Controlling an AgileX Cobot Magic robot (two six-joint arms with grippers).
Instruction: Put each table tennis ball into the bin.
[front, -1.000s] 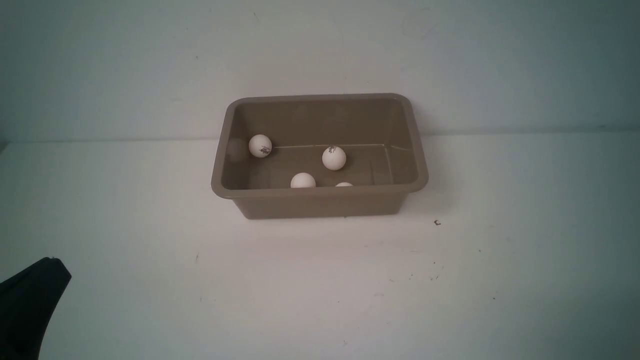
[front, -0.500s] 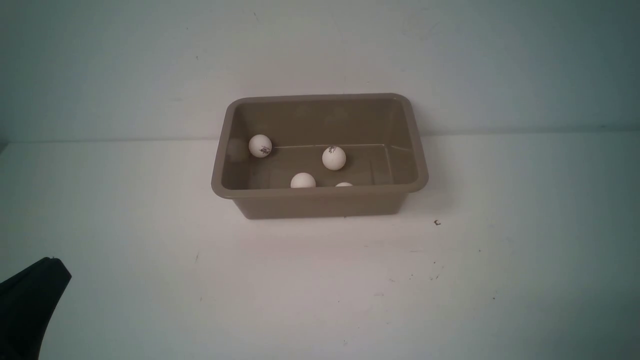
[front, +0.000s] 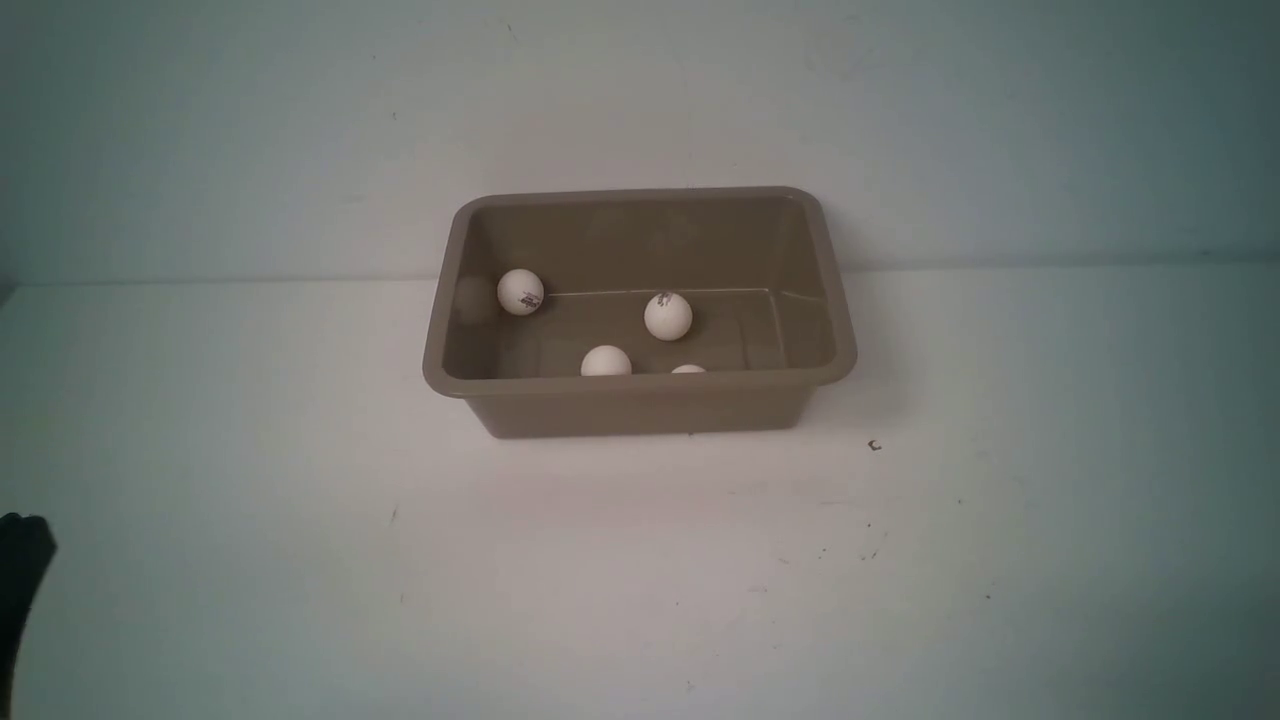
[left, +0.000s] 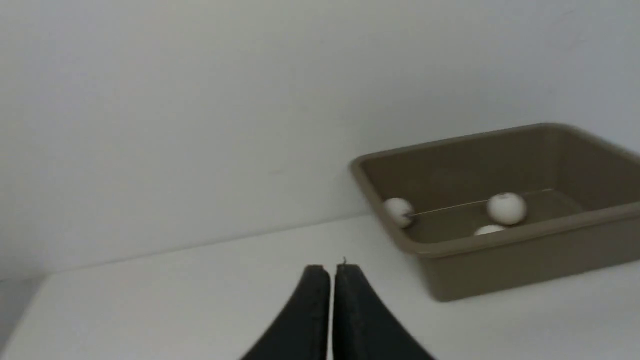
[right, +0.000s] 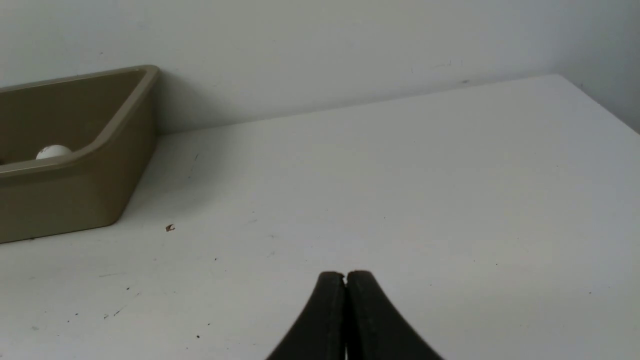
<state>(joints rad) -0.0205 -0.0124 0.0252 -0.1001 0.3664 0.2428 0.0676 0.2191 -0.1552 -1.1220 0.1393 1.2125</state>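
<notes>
The taupe bin (front: 640, 405) stands mid-table near the back wall. Several white table tennis balls lie inside it: one at the left wall (front: 520, 291), one in the middle (front: 667, 316), one at the near wall (front: 605, 361), and one mostly hidden behind the near rim (front: 688, 369). The bin (left: 500, 270) and three balls also show in the left wrist view. My left gripper (left: 332, 270) is shut and empty, high over the table's near left, far from the bin. My right gripper (right: 345, 275) is shut and empty over bare table right of the bin (right: 75, 200).
The white table (front: 640, 580) ends at a pale wall behind the bin. A small dark speck (front: 874, 446) lies right of the bin. The table's right edge (right: 600, 105) shows in the right wrist view.
My left gripper has pulled back toward the left edge of the front view and now shows only as a sliver. The balls and bin have not moved.
</notes>
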